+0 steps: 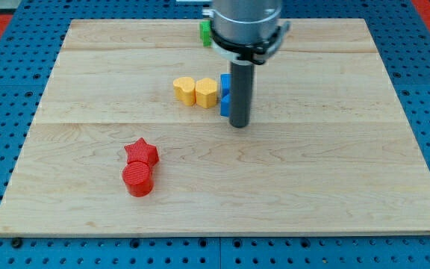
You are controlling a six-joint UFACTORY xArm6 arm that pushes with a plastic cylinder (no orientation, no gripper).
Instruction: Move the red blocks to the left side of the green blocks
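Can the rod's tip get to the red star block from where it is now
Probably yes. My tip sits beside the blue block, and only bare board lies between it and the red star, toward the view's lower left.

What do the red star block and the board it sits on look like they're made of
The red star block looks like matte plastic, possibly 3D-printed: uniform colour with faint ridged lines on its sides. The board looks like pale, unvarnished wood: visible grain and seams between planks, little shine.
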